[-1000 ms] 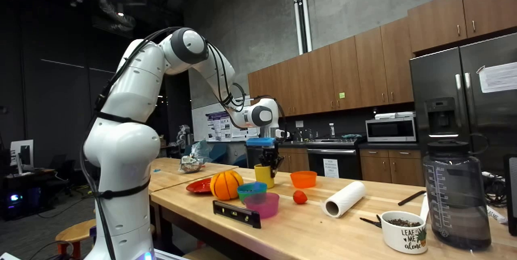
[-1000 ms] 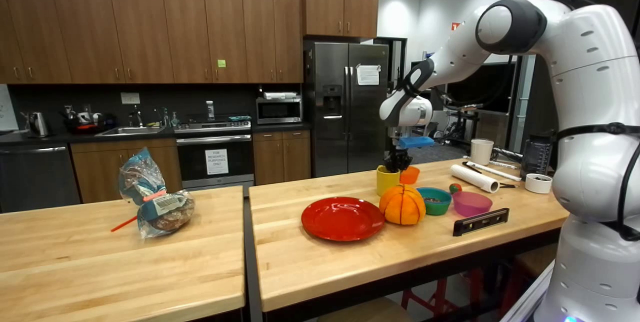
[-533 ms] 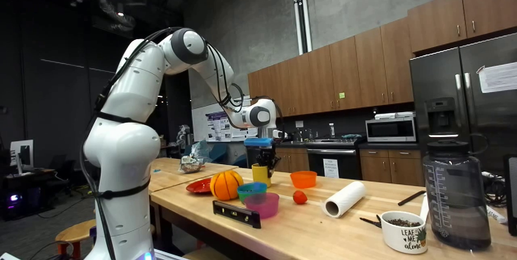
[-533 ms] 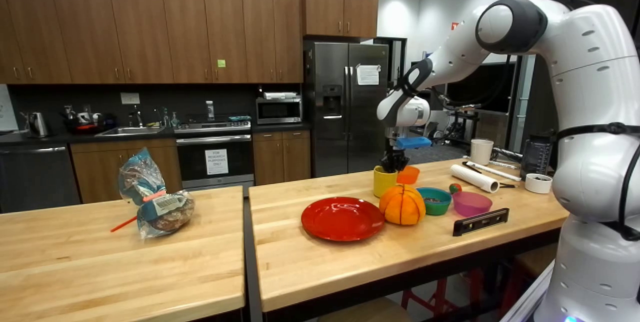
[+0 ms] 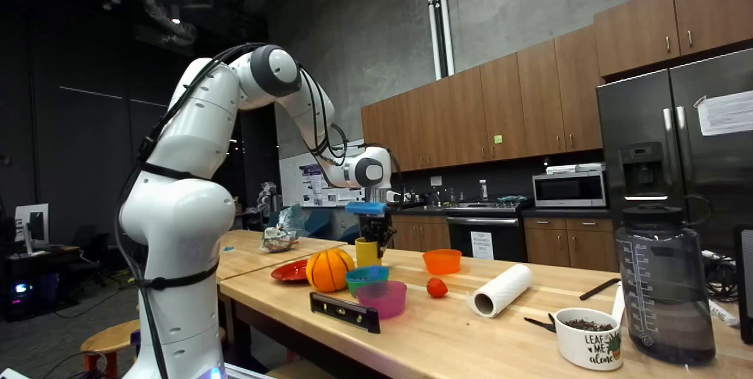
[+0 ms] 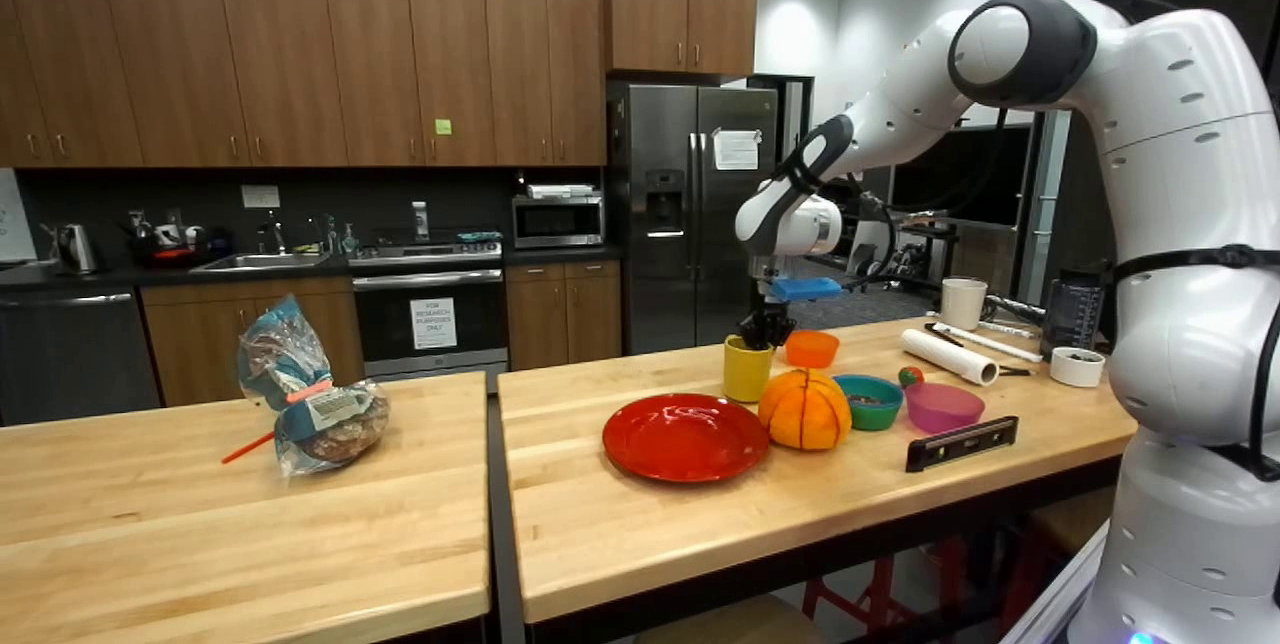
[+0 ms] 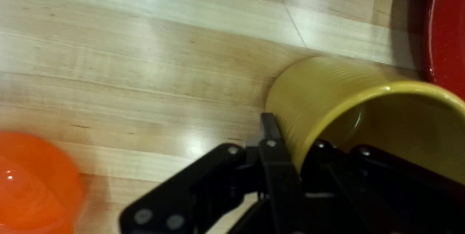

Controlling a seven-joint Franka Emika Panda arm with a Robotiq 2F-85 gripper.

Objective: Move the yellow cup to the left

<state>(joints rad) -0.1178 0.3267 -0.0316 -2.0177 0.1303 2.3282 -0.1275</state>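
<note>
A long, pale wooden table (image 6: 600, 534) holds the things up. A big white robot arm (image 5: 194, 143) reaches out over it. If the arm swings too fast, it could bump what is below.

A round, shiny red plate (image 6: 685, 439) lies flat on the table. Just beside it sits a fat orange ball (image 6: 805, 411) with dark lines. It could roll if something knocks it. In an exterior view, a wide, smooth orange bowl (image 6: 812, 349) stands behind the ball.

The plain, shiny yellow cup (image 6: 746, 376) looks upright, between the bowl and the plate and near the plate's edge. It has to go left, and the plate seems to be on that side. If it goes too low, it could catch on the edge and tip. It looks like the cup touches the table.

In the wrist view, the jointed black gripper (image 7: 296, 139) is clamped on the cup's thin side, half inside the cup and half outside. It holds just that one side, so a hard bump could make the cup twist or slip.
</note>
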